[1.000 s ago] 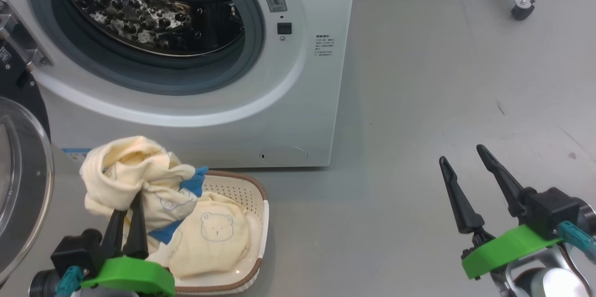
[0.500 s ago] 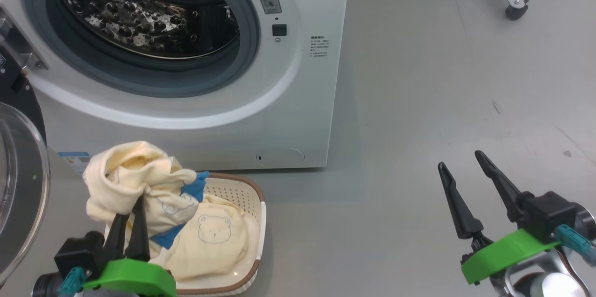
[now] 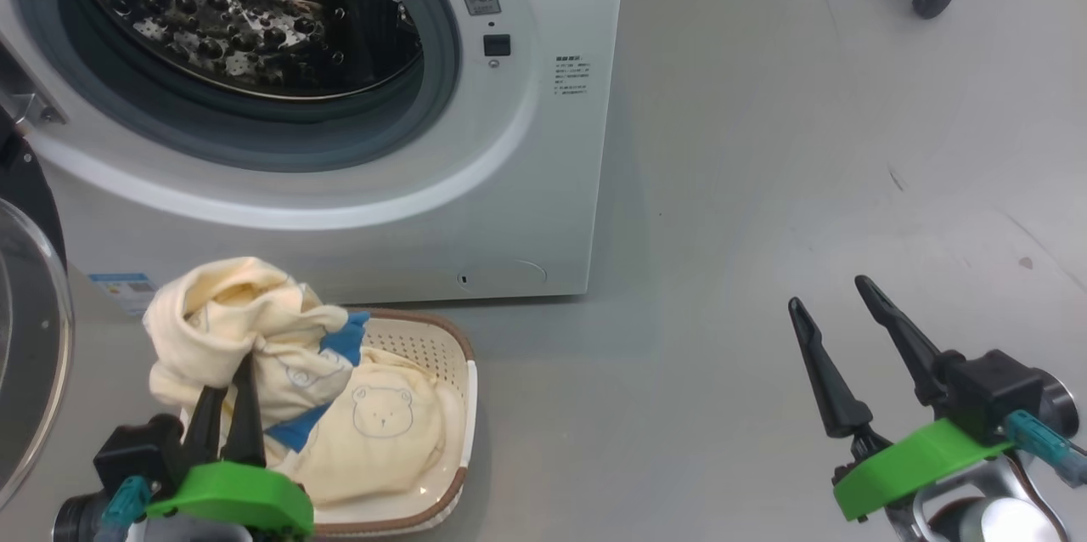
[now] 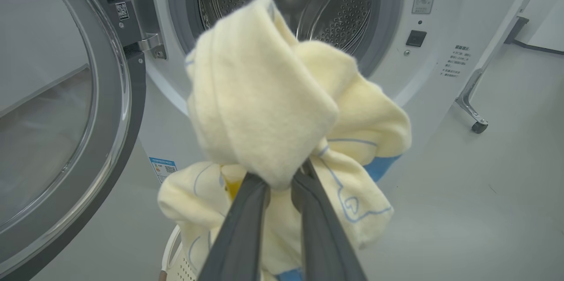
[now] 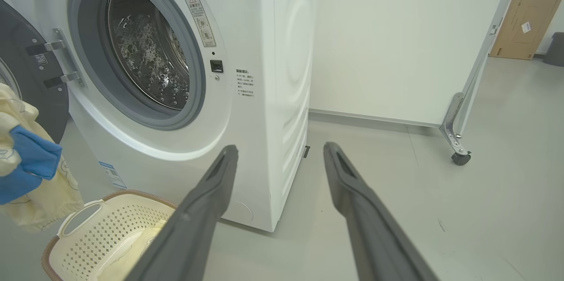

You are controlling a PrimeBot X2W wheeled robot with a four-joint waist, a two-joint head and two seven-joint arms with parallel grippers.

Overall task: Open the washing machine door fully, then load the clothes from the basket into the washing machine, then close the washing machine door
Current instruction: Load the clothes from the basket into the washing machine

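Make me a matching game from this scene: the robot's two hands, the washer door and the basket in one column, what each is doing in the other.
1. left hand
2. right hand
3. washing machine door
4. basket

A. open, holding nothing
B. on the floor, a bear-print garment inside
C. shut on a cream garment
D. swung wide open

Pairs: 1-C, 2-A, 3-D, 4-B

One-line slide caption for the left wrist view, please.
The left gripper pinches a cream-yellow garment before the washing machine, its door swung open and steel drum exposed.
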